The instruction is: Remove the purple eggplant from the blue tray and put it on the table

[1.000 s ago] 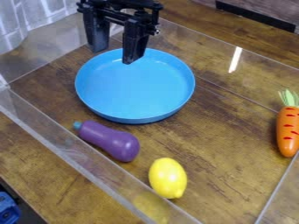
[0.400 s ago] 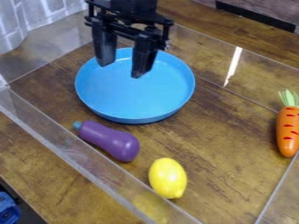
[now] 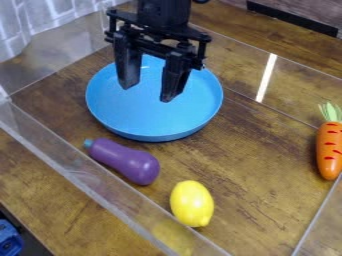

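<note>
The purple eggplant (image 3: 124, 160) lies on the table (image 3: 254, 150) just outside the front rim of the blue tray (image 3: 201, 110), with its teal stem cap pointing left. The tray holds nothing. My gripper (image 3: 151, 86) hangs over the middle of the tray, open and empty, with its two dark fingers (image 3: 174, 80) spread apart and pointing down. It is above and behind the eggplant, apart from it.
A yellow lemon (image 3: 193, 203) lies on the table right of the eggplant, toward the front. An orange carrot (image 3: 327, 147) lies at the right edge. Clear acrylic walls (image 3: 80, 185) border the table in front and on the left.
My gripper has moved forward and down over the tray, toward the camera, staying open. The eggplant, lemon and carrot have not moved.
</note>
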